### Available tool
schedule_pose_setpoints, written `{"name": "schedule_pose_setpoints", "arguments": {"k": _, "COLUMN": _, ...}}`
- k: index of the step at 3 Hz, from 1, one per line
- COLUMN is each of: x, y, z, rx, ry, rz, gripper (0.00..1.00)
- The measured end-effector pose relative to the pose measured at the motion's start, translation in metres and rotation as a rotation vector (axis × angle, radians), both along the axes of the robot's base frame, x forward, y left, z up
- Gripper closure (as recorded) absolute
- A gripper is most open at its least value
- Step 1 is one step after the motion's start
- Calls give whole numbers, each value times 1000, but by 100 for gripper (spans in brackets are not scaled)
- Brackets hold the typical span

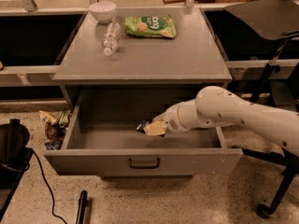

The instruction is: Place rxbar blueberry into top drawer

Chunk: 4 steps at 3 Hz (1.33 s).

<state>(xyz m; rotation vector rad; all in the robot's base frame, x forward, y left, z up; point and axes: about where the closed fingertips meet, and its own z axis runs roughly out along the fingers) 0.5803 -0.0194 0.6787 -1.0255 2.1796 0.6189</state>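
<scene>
One claw (148, 127) is in use, carried on the white arm (233, 113) that enters from 3 o'clock. The claw sits low inside the open top drawer (140, 158), near the middle of the cavity, and is opening around the rxbar blueberry (140, 124). The dark wrapper juts out of the claw tip toward 9 o'clock. Whether the bar already touches the drawer floor cannot be determined.

Step in hand, as judged: placement. The bar is carried inside the drawer walls and is being released.

Next move, as judged:
1. Lower the bar until it rests on the drawer floor, if it does not already.
2. Finish parting the claw so the wrapper drops free.
3. Withdraw upward and toward 3 o'clock, clear of the drawer's right wall and of the overhanging cabinet edge at 12 o'clock.

Surroundings, from the claw outward:
- At 6 o'clock, the drawer front panel with its dark handle (144, 163).
- At 12 o'clock, the grey surface (154, 59) of the cabinet, above the drawer.
- On the surface, toward 11 o'clock, a clear bottle (110, 38) lies on its side, with a white bowl (103, 10) behind it.
- At 12 o'clock, well apart from the claw, lies a green chip bag (150, 26). It plays no part in this step.
- At 9 o'clock, outside the drawer, loose wrappers (53, 122) lie on the floor.
</scene>
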Motion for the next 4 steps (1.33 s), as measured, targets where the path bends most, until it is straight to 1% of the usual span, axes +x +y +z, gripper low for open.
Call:
{"name": "schedule_pose_setpoints", "arguments": {"k": 2, "x": 15, "y": -30, "z": -28, "rx": -27, "ry": 30, "rz": -69, "gripper": 34}}
{"name": "schedule_pose_setpoints", "arguments": {"k": 3, "x": 20, "y": -44, "z": -34, "rx": -20, "ry": 34, "rz": -97, "gripper": 11}}
{"name": "schedule_pose_setpoints", "arguments": {"k": 4, "x": 25, "y": -56, "z": -17, "rx": 76, "ry": -23, "rz": -136, "gripper": 0}}
